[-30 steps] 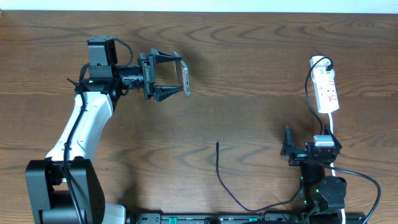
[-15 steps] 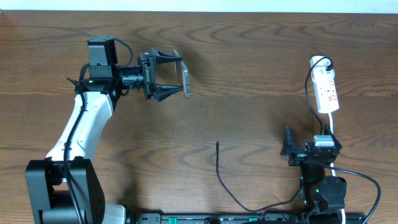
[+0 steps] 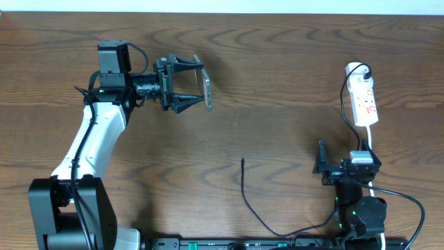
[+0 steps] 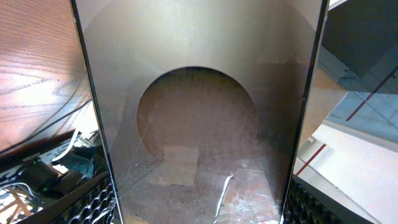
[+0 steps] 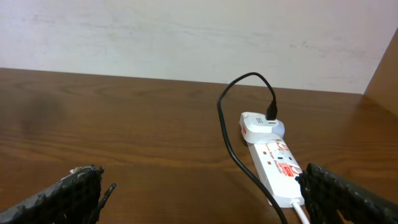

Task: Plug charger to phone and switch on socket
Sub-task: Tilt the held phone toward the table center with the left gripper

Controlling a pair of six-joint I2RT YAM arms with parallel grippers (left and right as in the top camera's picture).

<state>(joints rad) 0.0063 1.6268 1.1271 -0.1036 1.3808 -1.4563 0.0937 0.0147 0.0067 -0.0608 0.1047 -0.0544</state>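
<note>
1. The left claw [image 3: 205,86] pinches the phone [image 3: 207,90] by its two long edges, jaws spread wide around it, over the far left part of the table [image 3: 277,62].
2. From overhead the phone shows only its thin edge, so it stands on its side between the fingers. It is held clear of the table.
3. In the left wrist view the phone's flat brown-grey face fills the picture, with a large round mark in the middle and scuffed, cracked film toward the bottom. The meshed finger pads [image 4: 93,199] sit at both lower corners.
4. The charger [image 3: 244,194] lies on the table near the front middle, its free tip pointing toward the far side, well apart from the phone.
5. The cable's other end is plugged into a white adapter [image 5: 264,127] at the far end of the socket [image 3: 365,101].
6. The socket lies flat at the far right, its white cord [image 3: 371,146] running toward the right arm.
7. The right claw [image 5: 199,196] is spread wide and holds nothing, well above the table in front of the socket.
</note>
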